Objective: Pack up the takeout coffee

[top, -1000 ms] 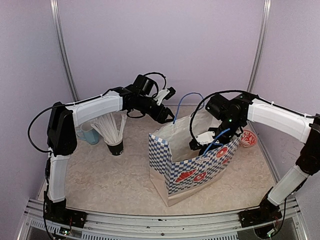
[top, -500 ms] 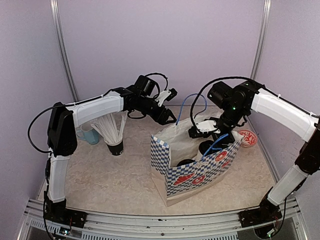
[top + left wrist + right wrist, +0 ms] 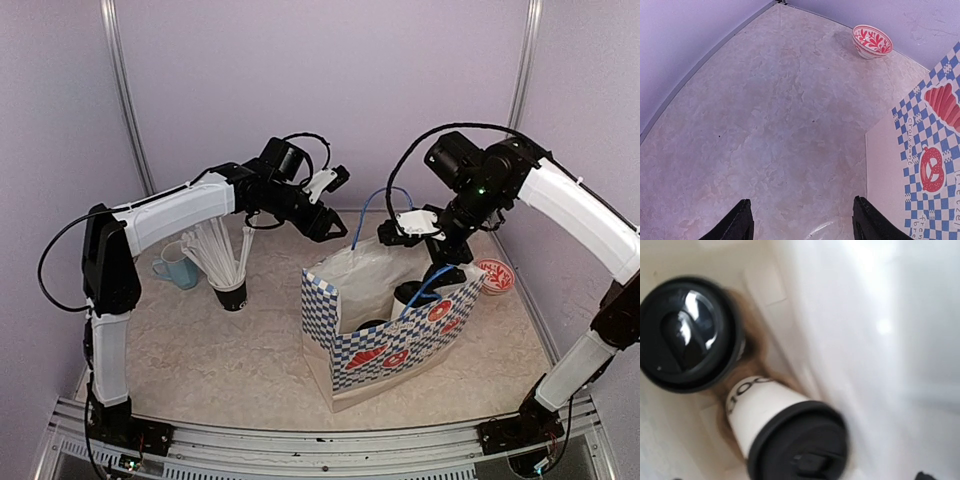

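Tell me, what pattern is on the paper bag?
The bag has blue-and-white checks with red pastries; top view shows it best.

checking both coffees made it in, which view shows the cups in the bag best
Right wrist: it looks straight into the bag, showing one lidded cup from above and the other cup leaning beside it. Top external catches only parts of them over the bag rim. Left wrist shows just the bag's outside.

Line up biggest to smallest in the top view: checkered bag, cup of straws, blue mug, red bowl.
1. checkered bag
2. cup of straws
3. blue mug and red bowl look about alike; the mug is partly hidden, so no ranking.
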Controlling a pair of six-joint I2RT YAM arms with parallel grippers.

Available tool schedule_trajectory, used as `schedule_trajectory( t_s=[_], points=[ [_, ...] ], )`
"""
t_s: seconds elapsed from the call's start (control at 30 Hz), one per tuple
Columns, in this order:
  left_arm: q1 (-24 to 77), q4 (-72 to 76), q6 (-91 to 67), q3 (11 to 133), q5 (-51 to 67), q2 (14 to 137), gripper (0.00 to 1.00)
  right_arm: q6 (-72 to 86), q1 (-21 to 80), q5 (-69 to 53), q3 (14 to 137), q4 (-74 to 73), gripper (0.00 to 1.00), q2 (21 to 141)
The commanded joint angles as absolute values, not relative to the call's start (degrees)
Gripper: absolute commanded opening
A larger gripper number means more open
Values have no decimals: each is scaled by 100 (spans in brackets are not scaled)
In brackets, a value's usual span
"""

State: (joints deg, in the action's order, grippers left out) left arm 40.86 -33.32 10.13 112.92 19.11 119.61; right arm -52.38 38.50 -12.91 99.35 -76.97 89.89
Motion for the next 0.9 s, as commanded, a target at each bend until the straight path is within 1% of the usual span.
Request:
schedule_trajectory(
  t_s=[0.0,0.23,0.3,0.4,0.47,0.53,0.6,0.67,0.73,0.87],
  points=[
    [4061,-3655,1147,11441,1622,11519,67,-5152,3821,-1358,10551,-7888,99,8761],
    [4089,-3946,1180,11428,1222,11009,66,-4781,3631,-1328,11030,-7507,99,8460],
    [4135,-3941,1163,11341,1080,10802,66,-4586,3288,-1496,11143,-7263,99,8340],
    [4227,-3865,1099,11160,708,10455,67,-4188,2330,-1837,11238,-6734,99,8185],
    [4245,-3802,984,11043,450,10281,68,-3847,1642,-2028,10943,-6058,100,7942],
    [4245,-3705,833,10921,122,10131,69,-3503,1048,-2264,10399,-5292,99,7636],
    [4252,-3616,610,10811,-268,10019,69,-2875,644,-2070,9520,-4277,99,7236],
    [4289,-3557,461,10753,-500,9920,69,-2394,566,-1615,8953,-3471,99,6983],
    [4336,-3439,341,10665,-674,9823,69,-2088,492,-1405,8740,-3188,99,6941],
    [4503,-3084,277,10341,-1161,9451,70,-1717,351,-1603,8116,-2595,99,6632]
  ],
)
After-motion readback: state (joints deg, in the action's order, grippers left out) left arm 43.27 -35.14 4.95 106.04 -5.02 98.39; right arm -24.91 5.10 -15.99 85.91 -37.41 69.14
